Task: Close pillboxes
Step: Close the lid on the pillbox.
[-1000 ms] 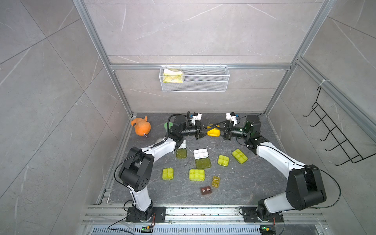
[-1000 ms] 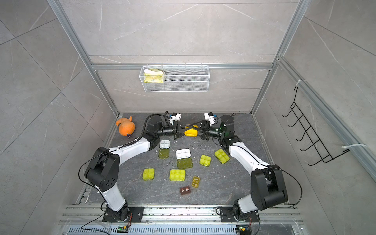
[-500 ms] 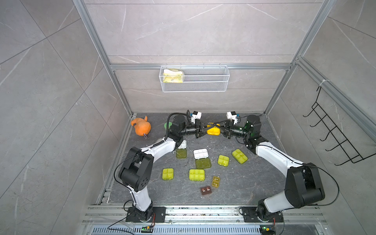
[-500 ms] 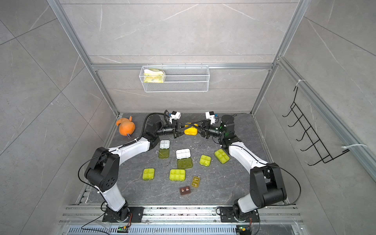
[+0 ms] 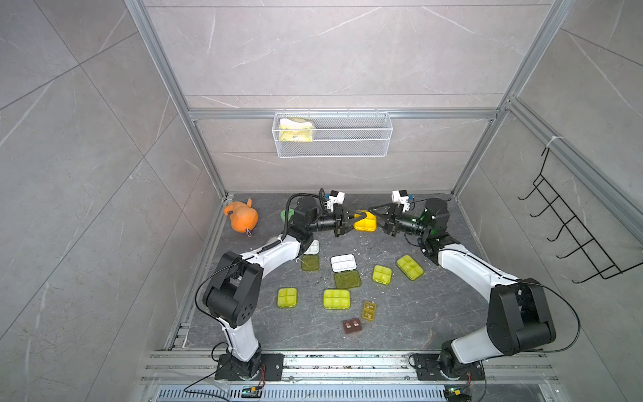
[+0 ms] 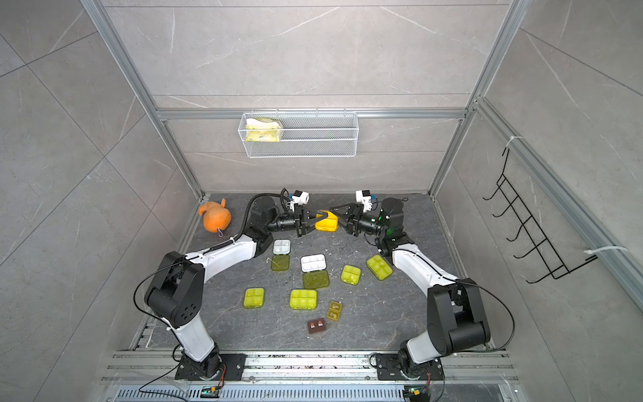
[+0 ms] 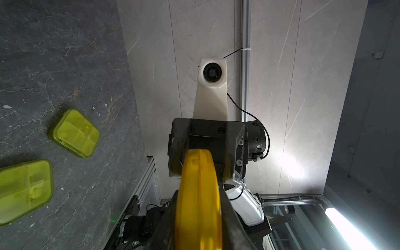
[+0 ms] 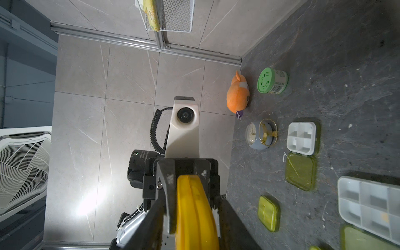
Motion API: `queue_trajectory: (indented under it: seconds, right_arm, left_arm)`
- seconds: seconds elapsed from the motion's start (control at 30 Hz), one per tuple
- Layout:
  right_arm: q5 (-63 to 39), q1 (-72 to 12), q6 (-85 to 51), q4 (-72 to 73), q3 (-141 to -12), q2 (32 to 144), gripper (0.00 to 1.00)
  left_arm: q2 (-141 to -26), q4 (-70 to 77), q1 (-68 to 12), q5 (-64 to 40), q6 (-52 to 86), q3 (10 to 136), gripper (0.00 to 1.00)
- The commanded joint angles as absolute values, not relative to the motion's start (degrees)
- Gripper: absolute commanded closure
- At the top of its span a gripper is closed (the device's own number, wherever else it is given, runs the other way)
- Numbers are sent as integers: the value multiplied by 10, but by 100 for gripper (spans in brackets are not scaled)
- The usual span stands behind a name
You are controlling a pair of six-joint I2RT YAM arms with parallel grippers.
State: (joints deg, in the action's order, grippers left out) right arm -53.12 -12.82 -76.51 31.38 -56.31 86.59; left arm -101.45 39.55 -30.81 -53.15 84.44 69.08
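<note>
A yellow pillbox hangs edge-up above the back of the table, between both arms. My left gripper is shut on one end of it; in the left wrist view the box fills the space between the fingers. My right gripper straddles the other end, open, with thin gaps beside the box. Its halves meet at a thin seam. Two pillboxes lie open: a small white tray and a larger one. Several yellow-green pillboxes lie shut.
An orange plush toy sits at the back left, with a green-lidded jar and a small clock near it. Tiny amber and brown boxes lie near the front. A wire basket hangs on the back wall.
The right jaws narrowed about the yellow pillbox. The left arm and the box have barely moved.
</note>
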Motion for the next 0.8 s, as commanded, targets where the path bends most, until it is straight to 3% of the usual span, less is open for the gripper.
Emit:
queue_trajectory:
  seconds: [0.0, 0.1, 0.47, 0.77]
  right_arm:
    - [-527, -122, -767, 339, -550, 854, 63]
    - [-531, -120, -772, 347, -547, 856, 70]
    - [-550, -126, -794, 377, -548, 876, 65]
    - [-552, -135, -798, 380, -539, 885, 73]
  left_arm:
    - [-1002, 414, -306, -552, 850, 707, 82]
    - [-1003, 412, -306, -551, 852, 707, 82]
    - [-1013, 419, -307, -549, 860, 716, 82]
    - [-1027, 425, -307, -554, 867, 729, 82]
